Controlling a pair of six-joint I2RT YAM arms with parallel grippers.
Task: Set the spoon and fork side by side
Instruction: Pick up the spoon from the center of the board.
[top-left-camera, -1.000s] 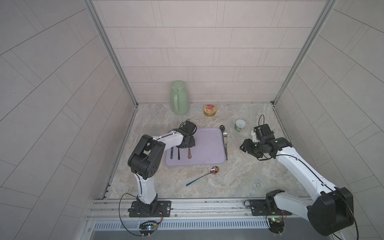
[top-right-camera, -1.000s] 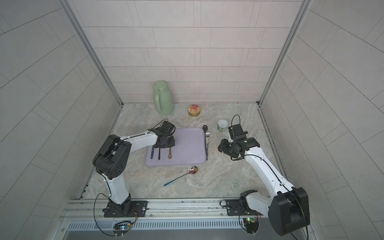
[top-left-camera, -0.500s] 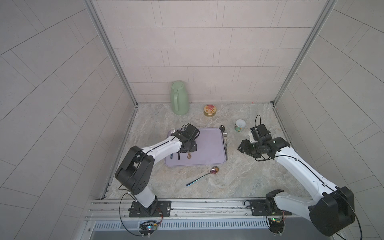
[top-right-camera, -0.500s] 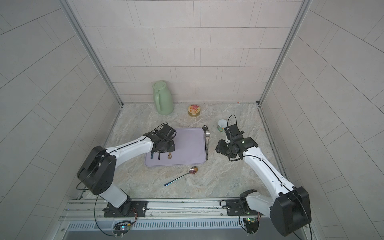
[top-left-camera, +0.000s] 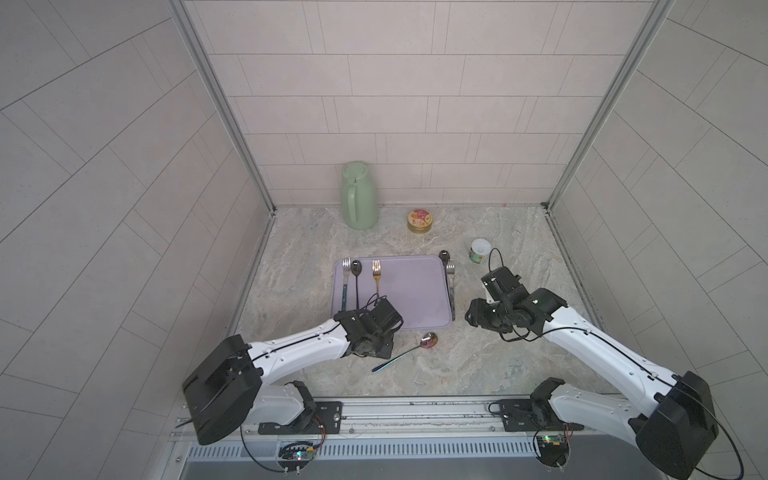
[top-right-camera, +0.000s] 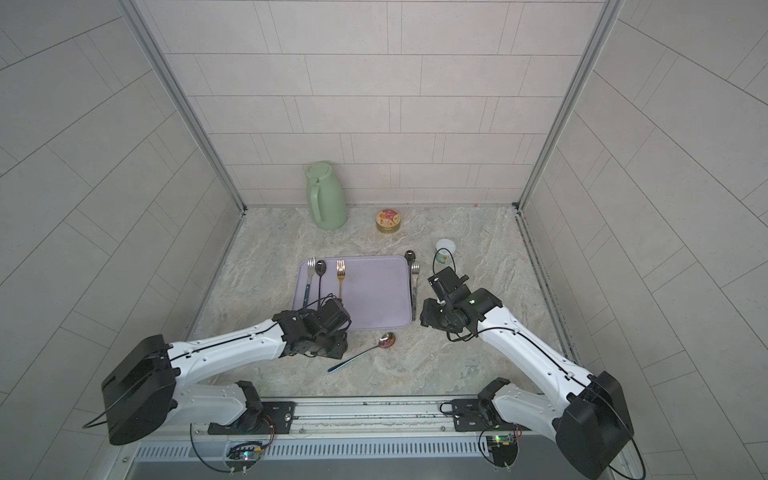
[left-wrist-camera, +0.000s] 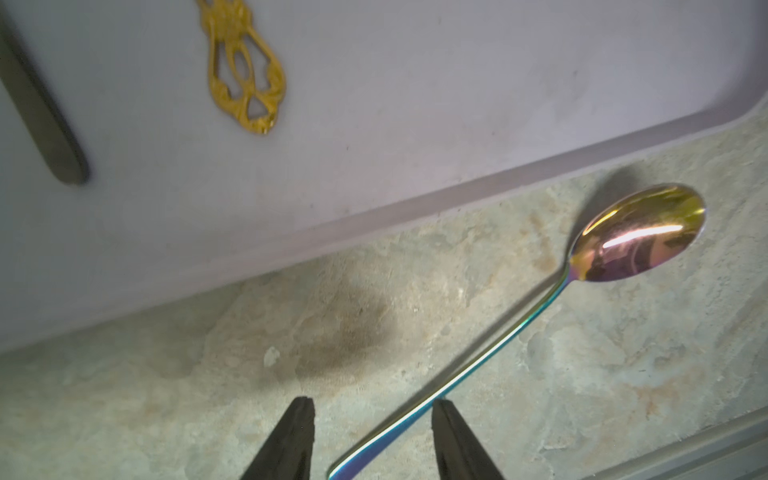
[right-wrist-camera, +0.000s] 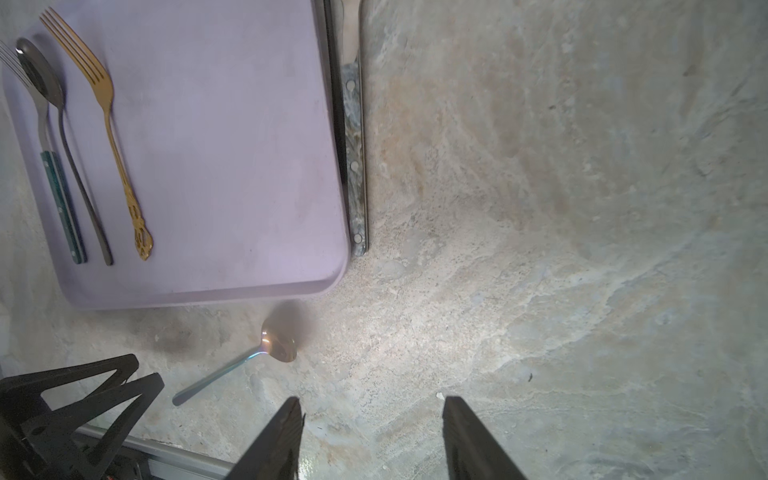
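Spoon (top-left-camera: 405, 353) with a rainbow sheen, flat on the worktop (top-left-camera: 498, 365) just off the near edge of the lilac tray (top-left-camera: 415, 291), bowl toward the tray, handle slanting away. Gold fork (top-left-camera: 376, 277) on the tray, parallel to a black spoon (top-left-camera: 356, 282) and a teal-handled fork (top-left-camera: 345, 286) near its left rim (tines and bowl all toward the back wall), well apart from the rainbow one, so not yet side by side. Left pincer (left-wrist-camera: 372, 405) open, gripping nothing, fingers either side of the rainbow handle's end; contact impossible to tell. Right pincer (right-wrist-camera: 372, 401) open too, empty, above bare worktop right of the tray. Marbled-handle fork (top-left-camera: 451, 286) on the worktop, tight against the tray's right rim.
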